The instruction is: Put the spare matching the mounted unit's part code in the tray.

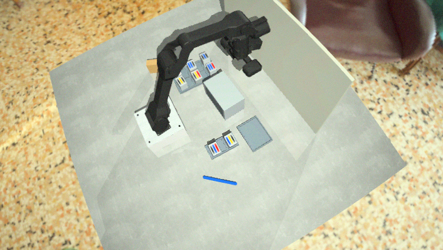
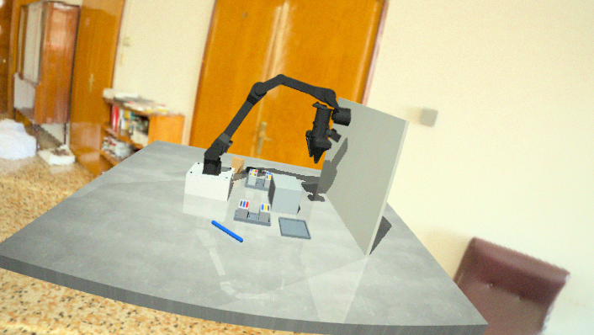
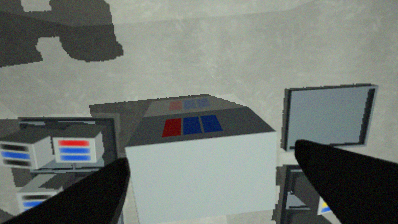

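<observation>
Hovering high behind the mounted unit [image 3: 200, 170], between it and the upright grey panel [image 1: 292, 63], with the gripper [image 2: 316, 157] spread wide and gripping nothing, both dark fingers framing the unit's back face in the wrist view. Showing there a code of three squares on the shaded back [image 3: 192, 126]: red, blue, blue. Lying flat just beside the unit, the grey tray [image 1: 254, 133], with nothing in it. Sitting in a two-slot holder [image 1: 211, 154] next to the tray, two spares: one striped red, blue, blue [image 1: 214, 147], the other striped blue, yellow, blue [image 1: 229, 139]. Sitting in a second holder [image 1: 185, 89] on the unit's other side, six more spares [image 1: 196, 75] with mixed stripes. Resting apart from the rest, nearer the table's [image 1: 157, 213] front, a blue rod [image 1: 219, 180]; peeking out behind the arm [image 1: 163, 88], a small tan block [image 1: 151, 66].
</observation>
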### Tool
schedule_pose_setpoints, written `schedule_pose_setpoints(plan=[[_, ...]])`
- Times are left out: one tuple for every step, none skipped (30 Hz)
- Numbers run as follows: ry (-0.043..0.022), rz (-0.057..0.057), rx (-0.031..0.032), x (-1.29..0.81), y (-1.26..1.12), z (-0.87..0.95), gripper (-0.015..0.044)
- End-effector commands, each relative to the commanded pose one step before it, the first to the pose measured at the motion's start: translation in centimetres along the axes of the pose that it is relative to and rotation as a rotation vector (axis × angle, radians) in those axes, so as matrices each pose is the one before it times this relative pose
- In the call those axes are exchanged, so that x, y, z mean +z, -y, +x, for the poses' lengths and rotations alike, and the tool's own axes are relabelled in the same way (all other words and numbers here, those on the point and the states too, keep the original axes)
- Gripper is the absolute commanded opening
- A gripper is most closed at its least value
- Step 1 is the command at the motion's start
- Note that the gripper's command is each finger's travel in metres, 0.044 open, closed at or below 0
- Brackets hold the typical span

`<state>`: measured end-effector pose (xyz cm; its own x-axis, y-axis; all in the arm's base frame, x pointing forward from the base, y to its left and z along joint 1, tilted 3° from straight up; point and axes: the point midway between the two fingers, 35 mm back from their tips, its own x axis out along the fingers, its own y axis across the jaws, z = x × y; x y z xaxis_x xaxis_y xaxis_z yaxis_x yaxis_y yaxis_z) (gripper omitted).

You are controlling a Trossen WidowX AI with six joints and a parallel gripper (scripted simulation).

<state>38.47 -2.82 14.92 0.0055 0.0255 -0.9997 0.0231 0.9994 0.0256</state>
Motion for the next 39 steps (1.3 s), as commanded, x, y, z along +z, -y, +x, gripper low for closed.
schedule_pose_setpoints(plan=[[-0.00505,-0.0028,0.00506,-0.016,-0.002,0.1,0.044],[0.0,0.0,0.0,0.0,0.0,0.0,0.044],[0.0,0.0,0.0,0.0,0.0,0.0,0.044],[0.0,0.0,0.0,0.0,0.0,0.0,0.044],[0.0,0.0,0.0,0.0,0.0,0.0,0.044],[0.0,0.0,0.0,0.0,0.0,0.0,0.044],[0.00003,-0.0237,0.00019,-0.023,-0.284,0.1,0.044],[0.00011,-0.0711,0.00057,-0.065,-0.852,0.301,0.044],[0.00021,-0.1186,0.00097,-0.063,-1.418,0.505,0.044],[0.00031,-0.1435,0.00122,0.034,-1.709,0.618,0.044],[0.00038,-0.1435,0.00127,0.176,-1.692,0.625,0.044],[0.00046,-0.1435,0.00132,0.315,-1.662,0.631,0.044],[0.0005,-0.1312,0.00124,0.415,-1.48,0.582,0.044],[0.00041,-0.0922,0.00089,0.377,-1.008,0.412,0.044],[0.00047,-0.095,0.00093,0.44,-1.012,0.426,0.044],[0.00052,-0.0943,0.00093,0.49,-0.975,0.425,0.044],[0.00055,-0.0906,0.0009,0.519,-0.905,0.41,0.044],[0.00058,-0.0865,0.00086,0.538,-0.833,0.392,0.044],[0.0006,-0.0828,0.00082,0.552,-0.768,0.377,0.044],[0.00054,-0.0696,0.00069,0.494,-0.619,0.317,0.044],[0.00029,-0.0355,0.00035,0.265,-0.302,0.162,0.044],[0.00008,-0.0097,0.00009,0.074,-0.08,0.044,0.044],[0.0,0.0,0.0,0.0,0.0,0.0,0.044],[0.0,0.0,0.0,0.0,0.0,0.0,0.044],[0.0,0.0,0.0,0.0,0.0,0.0,0.044],[0.0,0.0,0.0,0.0,0.0,0.0,0.044],[0.0,0.0,0.0,0.0,0.0,0.0,0.044],[0.0,0.0,0.0,0.0,0.0,0.0,0.044],[0.0,0.0,0.0,0.0,0.0,0.0,0.044],[0.0,0.0,0.0,0.0,0.0,0.0,0.044],[0.0,0.0,0.0,0.0,0.0,0.0,0.044],[0.0,0.0,0.0,0.0,0.0,0.0,0.044],[0.00003,0.0,-0.00002,0.024,0.043,0.322,0.0414],[0.00004,0.0,-0.00003,0.036,0.062,0.519,0.0387],[0.00005,0.0,-0.00004,0.045,0.078,0.772,0.0361],[0.00006,0.0,-0.00002,0.046,0.08,1.085,0.0335],[0.00003,0.0,0.0,0.02,0.034,0.709,0.0309],[0.00001,0.0,0.00001,0.008,0.013,0.434,0.03],[0.0,0.0,0.0,0.002,0.004,0.16,0.03]])
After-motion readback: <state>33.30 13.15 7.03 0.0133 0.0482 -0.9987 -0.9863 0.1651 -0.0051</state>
